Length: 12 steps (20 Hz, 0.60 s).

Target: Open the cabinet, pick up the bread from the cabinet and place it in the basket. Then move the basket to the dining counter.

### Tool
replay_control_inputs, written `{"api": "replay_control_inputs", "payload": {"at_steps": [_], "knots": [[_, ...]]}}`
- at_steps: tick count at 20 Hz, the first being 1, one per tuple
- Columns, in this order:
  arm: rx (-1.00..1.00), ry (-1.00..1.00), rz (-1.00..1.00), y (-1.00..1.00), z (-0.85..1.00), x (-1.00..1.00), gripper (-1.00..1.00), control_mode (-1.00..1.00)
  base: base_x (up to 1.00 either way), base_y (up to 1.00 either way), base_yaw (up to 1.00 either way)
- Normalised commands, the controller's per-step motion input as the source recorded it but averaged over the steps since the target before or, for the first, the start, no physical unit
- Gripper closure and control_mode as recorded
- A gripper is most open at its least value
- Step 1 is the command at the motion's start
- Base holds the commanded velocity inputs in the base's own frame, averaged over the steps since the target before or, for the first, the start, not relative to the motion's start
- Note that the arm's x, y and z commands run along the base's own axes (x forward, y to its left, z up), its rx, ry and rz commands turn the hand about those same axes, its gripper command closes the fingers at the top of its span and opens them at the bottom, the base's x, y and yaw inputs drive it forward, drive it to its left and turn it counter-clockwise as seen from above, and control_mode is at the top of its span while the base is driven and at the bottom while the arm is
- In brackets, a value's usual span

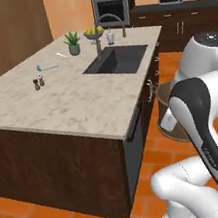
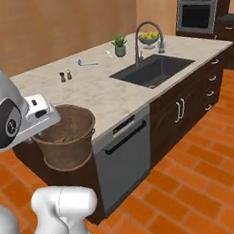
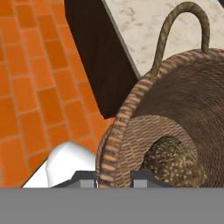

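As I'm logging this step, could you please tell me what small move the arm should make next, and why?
Probably lift the basket and carry it over the dining counter. The gripper is clamped on its rim, the bread lies inside, and the basket hangs beside the counter's edge, below the top.

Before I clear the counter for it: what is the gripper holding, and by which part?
The basket, gripped by its rim, one fingertip on either side of the wall; the bread lies inside.

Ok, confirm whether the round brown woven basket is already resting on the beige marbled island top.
No: the round brown woven basket hangs beside the beige marbled island top, over the floor.
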Motion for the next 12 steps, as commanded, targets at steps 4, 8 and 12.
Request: {"api": "replay_control_inputs", "payload": {"at_steps": [4, 8, 12], "knots": [[0.00, 0.00, 0.00, 0.00, 0.00, 0.00, 1.00, 1.00, 0.10, 0.73, -0.31], [0.00, 0.00, 0.00, 0.00, 0.00, 0.00, 1.00, 1.00, 0.40, 0.90, -0.38], [0.00, 0.00, 0.00, 0.00, 0.00, 0.00, 1.00, 1.00, 0.34, 0.87, -0.39]]}}
